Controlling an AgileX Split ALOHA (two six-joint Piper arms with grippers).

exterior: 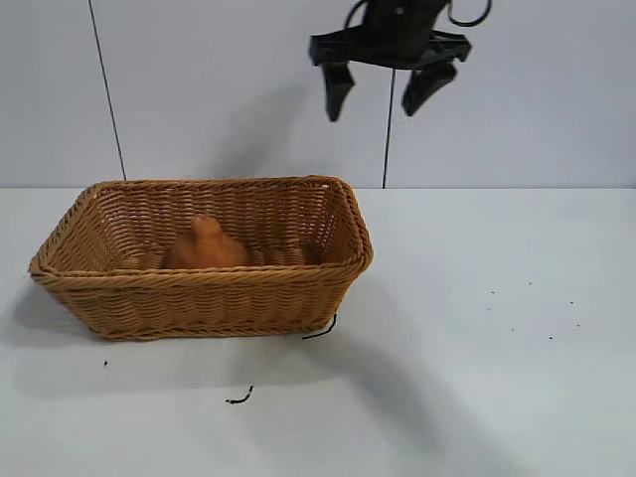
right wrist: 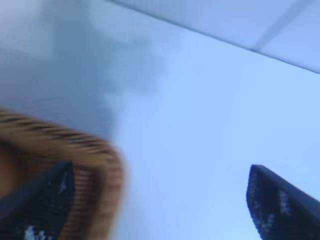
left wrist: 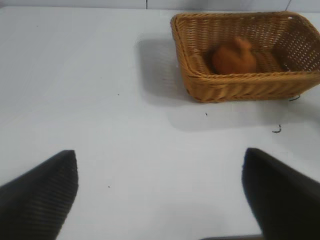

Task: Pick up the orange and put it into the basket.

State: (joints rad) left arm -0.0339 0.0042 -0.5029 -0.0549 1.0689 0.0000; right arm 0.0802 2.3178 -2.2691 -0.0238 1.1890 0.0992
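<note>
The orange object lies inside the wicker basket, left of the basket's middle; both also show in the left wrist view, the orange object in the basket. My right gripper hangs open and empty high above the basket's right end. In the right wrist view its gripper is open with a blurred corner of the basket by one finger. My left gripper is open and empty over bare table, well away from the basket; it is out of the exterior view.
The basket stands on a white table. A dark twig lies in front of the basket and another at its front right corner. A white wall stands behind.
</note>
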